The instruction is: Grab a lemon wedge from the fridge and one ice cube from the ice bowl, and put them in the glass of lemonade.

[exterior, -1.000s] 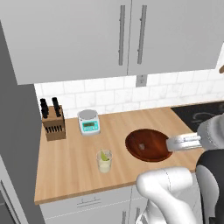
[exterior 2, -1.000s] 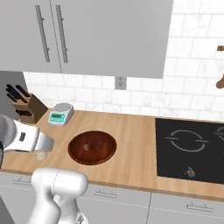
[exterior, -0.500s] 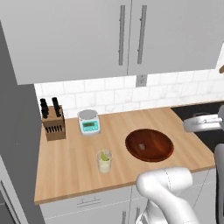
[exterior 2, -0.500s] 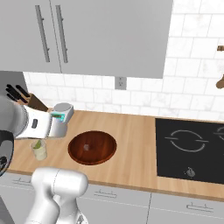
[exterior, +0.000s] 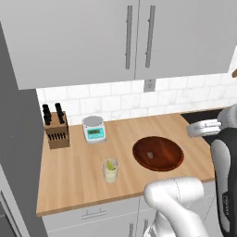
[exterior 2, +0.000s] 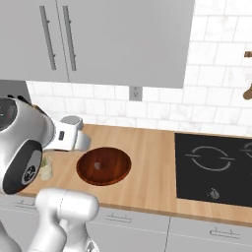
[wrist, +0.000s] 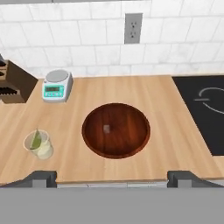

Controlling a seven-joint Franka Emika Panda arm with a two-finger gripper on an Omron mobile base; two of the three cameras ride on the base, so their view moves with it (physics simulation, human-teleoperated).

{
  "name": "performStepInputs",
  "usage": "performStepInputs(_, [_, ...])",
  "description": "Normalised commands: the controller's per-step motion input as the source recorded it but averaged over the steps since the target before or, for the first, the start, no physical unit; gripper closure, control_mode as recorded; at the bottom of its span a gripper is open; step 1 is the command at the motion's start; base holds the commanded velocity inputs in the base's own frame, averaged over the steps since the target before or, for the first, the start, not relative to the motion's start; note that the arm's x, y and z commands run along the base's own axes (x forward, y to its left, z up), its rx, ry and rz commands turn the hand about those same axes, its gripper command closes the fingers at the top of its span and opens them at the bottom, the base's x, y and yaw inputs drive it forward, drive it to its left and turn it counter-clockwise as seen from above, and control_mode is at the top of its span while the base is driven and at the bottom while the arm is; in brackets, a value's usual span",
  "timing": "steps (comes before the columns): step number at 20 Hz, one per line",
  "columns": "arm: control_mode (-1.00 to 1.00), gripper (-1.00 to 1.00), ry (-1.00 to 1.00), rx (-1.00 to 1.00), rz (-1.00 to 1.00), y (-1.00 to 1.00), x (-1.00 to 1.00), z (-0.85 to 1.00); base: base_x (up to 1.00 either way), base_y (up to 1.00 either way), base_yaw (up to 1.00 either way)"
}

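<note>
Hand view looks down on the ice bowl (wrist: pixel 116 129) straight ahead of the wide-open, empty pincer (wrist: pixel 112 178), a faint ice cube (wrist: pixel 106 128) inside. Ahead-left stands the glass of lemonade (wrist: pixel 38 145), a lemon wedge (wrist: pixel 36 140) dimly showing inside; the knife block (wrist: pixel 13 82) is cut off.

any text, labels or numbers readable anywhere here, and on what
None can be read.
Scale: its teal display shows dark marks, too blurred to read.
Arm: a small round mark on the dark joint, too small to read.
Cooktop: only ring outlines and a knob, no words.
</note>
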Motion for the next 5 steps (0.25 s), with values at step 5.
performStepInputs(5, [-1.00,-1.00,-0.10,0.00,0.00,-0.03,0.20,-0.07,0.00,0.00,0.00])
